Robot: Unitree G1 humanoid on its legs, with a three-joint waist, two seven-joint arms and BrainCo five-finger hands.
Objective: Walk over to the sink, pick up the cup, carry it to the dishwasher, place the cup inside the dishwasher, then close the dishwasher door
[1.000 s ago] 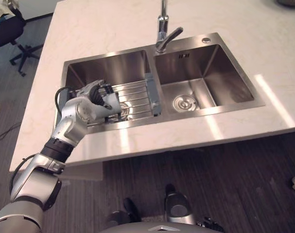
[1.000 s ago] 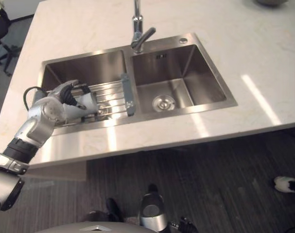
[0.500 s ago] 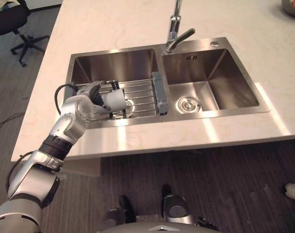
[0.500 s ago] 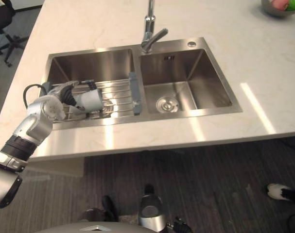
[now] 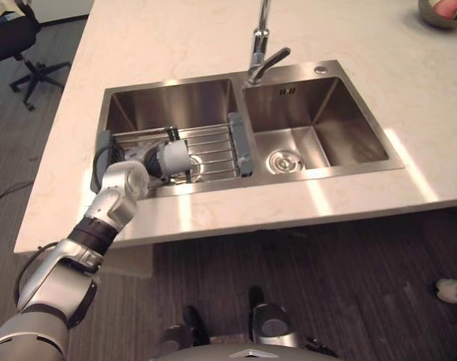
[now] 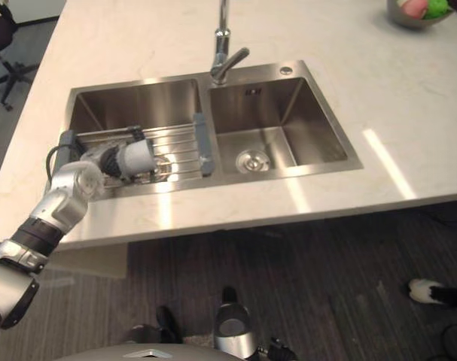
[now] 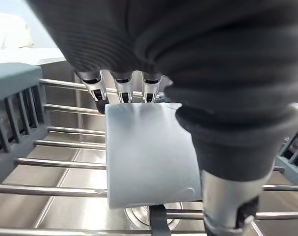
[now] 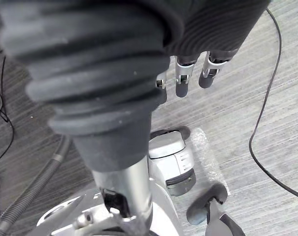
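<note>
A pale grey cup (image 5: 173, 156) lies on its side over the wire rack (image 5: 213, 147) in the left basin of the steel sink (image 5: 318, 113). My left hand (image 5: 144, 161) reaches in over the sink's front left rim and is open around the cup. In the left wrist view the fingers (image 7: 120, 88) reach to the cup (image 7: 149, 157) and the thumb (image 7: 227, 196) is at its other side. The cup's open end points toward the divider between the basins. My right hand (image 8: 180, 81) hangs over the floor with its fingers relaxed and holds nothing.
A faucet (image 5: 262, 53) stands behind the divider, and the right basin has a round drain (image 5: 282, 160). The pale counter (image 5: 175, 37) surrounds the sink. A bowl of fruit (image 5: 443, 9) sits far right. An office chair (image 5: 17, 37) stands far left; a person's shoe (image 5: 452, 289) is on the floor at right.
The whole view has shifted a little. My left hand has stayed open at the cup over the rack, and its wrist has sunk lower toward the sink's front rim.
</note>
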